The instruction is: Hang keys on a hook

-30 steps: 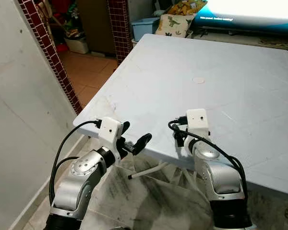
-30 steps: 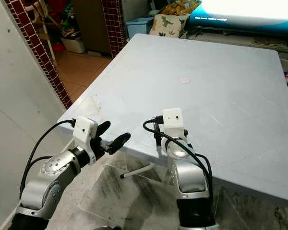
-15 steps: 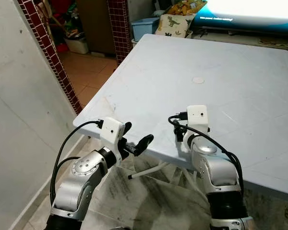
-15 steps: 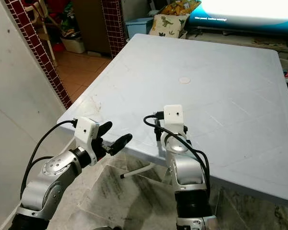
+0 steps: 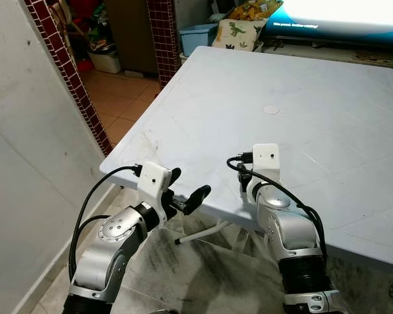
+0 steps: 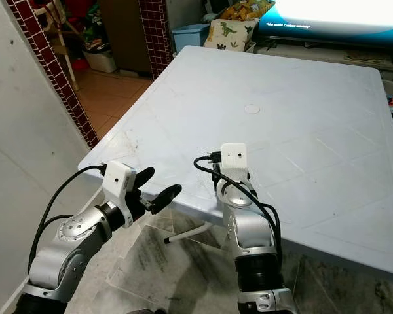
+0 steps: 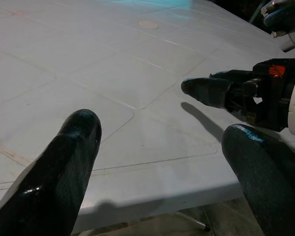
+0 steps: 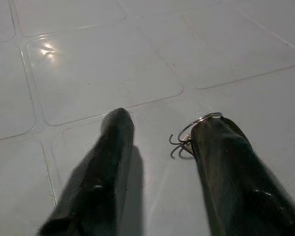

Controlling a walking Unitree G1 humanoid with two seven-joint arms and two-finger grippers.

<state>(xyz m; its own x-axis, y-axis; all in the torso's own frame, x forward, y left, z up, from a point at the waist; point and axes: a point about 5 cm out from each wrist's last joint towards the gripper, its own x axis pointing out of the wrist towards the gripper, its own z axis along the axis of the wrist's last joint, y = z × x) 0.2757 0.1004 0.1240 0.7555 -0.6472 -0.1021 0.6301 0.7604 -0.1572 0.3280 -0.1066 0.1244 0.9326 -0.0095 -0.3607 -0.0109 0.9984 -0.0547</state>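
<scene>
A thin metal key ring with bent wire loops lies on the white table, touching one finger of my right gripper; the rest of the keys is hidden under that finger. The right gripper is open and low over the table near its front edge, and nothing sits between its fingers. In the eye views its wrist camera covers the fingers. My left gripper is open and empty, level with the table's front left edge, and points at the right gripper's finger.
A grey wall stands close on the left, with red-tiled pillars beside it. Metal table legs cross under the front edge. A blue bin and a dinosaur cushion sit behind the table.
My right arm has crept a little forward and left over the table. The left gripper has shifted slightly to the right and stayed open.
</scene>
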